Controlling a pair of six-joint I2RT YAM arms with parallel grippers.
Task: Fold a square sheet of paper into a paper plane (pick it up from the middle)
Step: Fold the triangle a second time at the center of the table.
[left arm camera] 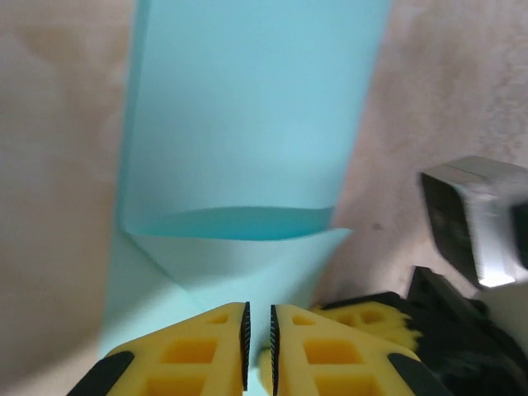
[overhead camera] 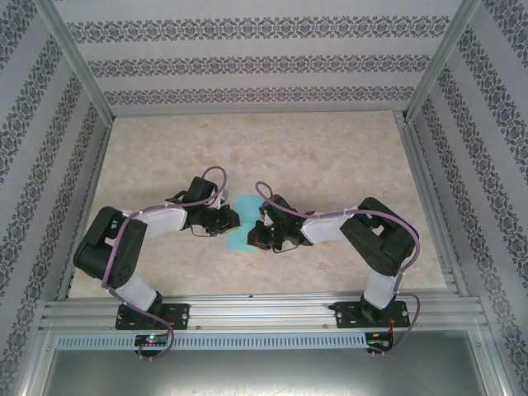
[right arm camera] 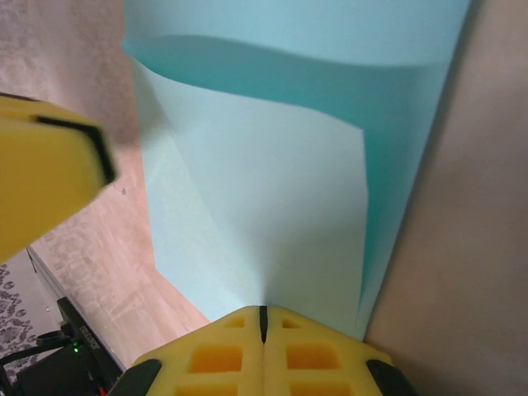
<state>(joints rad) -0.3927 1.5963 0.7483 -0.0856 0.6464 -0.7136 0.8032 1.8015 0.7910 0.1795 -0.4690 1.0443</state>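
Square sheet of paper (overhead camera: 238, 238) mid-worktop (overhead camera: 330, 157) between both arms, partly folded, one flap curling up. Right pincer (right arm camera: 263, 318) clamped on flap. Left pincer (left arm camera: 258, 342) parted by thin slit at sheet's edge.

Your left arm (overhead camera: 124, 243) and right arm (overhead camera: 375, 235) both fold inward, elbows out, with the wrists low and nearly meeting between the bases. On your left gripper (left arm camera: 258, 322) the pads stand a narrow slit apart. On your right gripper (right arm camera: 264, 313) the pads press together, pinching the edge of the square sheet of paper (right arm camera: 272, 190).
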